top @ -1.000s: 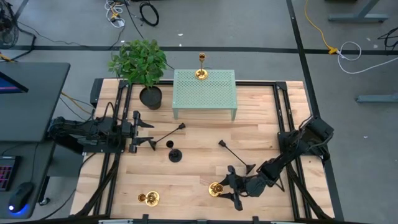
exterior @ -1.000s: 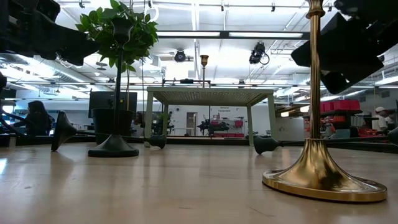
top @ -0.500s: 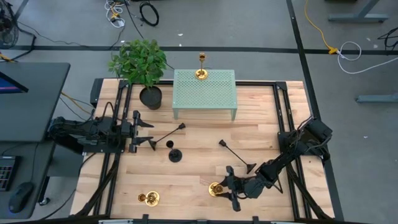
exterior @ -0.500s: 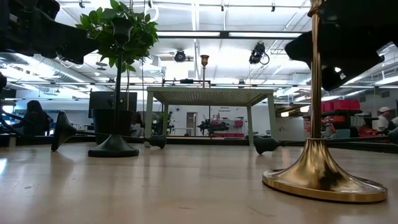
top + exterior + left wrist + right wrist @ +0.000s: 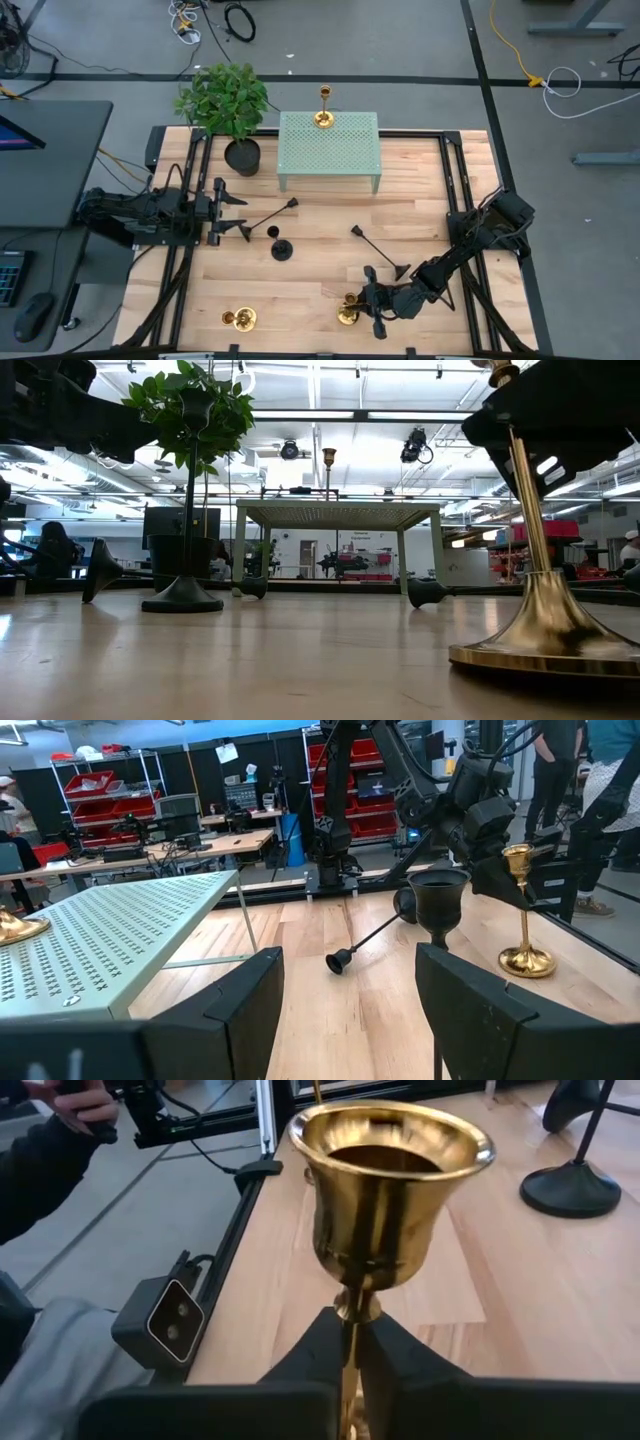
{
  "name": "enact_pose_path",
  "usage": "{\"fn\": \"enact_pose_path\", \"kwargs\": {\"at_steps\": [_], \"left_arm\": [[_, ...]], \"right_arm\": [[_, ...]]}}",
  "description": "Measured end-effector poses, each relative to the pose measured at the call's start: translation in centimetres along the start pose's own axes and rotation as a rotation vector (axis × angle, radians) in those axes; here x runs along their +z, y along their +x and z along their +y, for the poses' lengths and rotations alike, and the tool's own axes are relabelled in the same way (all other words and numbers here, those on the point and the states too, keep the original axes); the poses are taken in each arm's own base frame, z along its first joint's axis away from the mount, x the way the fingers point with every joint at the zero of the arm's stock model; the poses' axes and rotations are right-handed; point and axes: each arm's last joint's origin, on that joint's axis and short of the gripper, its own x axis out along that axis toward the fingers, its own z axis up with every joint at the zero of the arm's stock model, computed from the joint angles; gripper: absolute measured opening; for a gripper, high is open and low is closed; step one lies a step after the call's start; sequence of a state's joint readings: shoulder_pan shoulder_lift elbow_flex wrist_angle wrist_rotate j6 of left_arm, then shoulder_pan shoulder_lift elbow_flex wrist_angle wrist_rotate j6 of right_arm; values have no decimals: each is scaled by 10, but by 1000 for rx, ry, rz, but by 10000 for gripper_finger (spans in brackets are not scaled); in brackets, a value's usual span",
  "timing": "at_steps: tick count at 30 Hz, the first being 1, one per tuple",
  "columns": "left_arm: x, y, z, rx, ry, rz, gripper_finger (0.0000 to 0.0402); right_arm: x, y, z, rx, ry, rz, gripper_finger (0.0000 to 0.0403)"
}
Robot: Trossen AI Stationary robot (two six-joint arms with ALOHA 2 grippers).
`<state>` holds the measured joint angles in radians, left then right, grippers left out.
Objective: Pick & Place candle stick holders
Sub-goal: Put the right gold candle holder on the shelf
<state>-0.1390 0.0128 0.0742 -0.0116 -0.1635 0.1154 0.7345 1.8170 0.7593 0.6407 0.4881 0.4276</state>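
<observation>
Right wrist view: right gripper clamps gold holder's stem.

The right gripper lies low near the table's front edge, its fingers clamped on a gold candle stick holder's stem. The left gripper hovers at the table's left side, jaws apart.

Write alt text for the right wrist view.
The right gripper is shut on the thin stem of a gold holder, whose shiny cup fills the middle of the view. Behind it lies the wooden table with a black holder's base, and a person's hand shows beyond the table edge.
</observation>
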Motion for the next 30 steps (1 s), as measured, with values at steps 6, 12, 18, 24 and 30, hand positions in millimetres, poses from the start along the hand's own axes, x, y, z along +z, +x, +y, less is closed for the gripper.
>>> {"fn": "enact_pose_path", "kwargs": {"at_steps": [6,12,18,24,30], "left_arm": [[0,0,0,0,0,0,227],[0,0,0,0,0,0,227],[0,0,0,0,0,0,227],[0,0,0,0,-1,0,227],[0,0,0,0,-2,0,227]], "right_arm": [[0,0,0,-5,0,-1,9],[0,0,-1,-8,-1,0,5],[1,1,-2,-7,2,1,4],[1,1,-2,-4,-1,-2,4],[6,-1,-4,-5,-5,-3,4]]}}
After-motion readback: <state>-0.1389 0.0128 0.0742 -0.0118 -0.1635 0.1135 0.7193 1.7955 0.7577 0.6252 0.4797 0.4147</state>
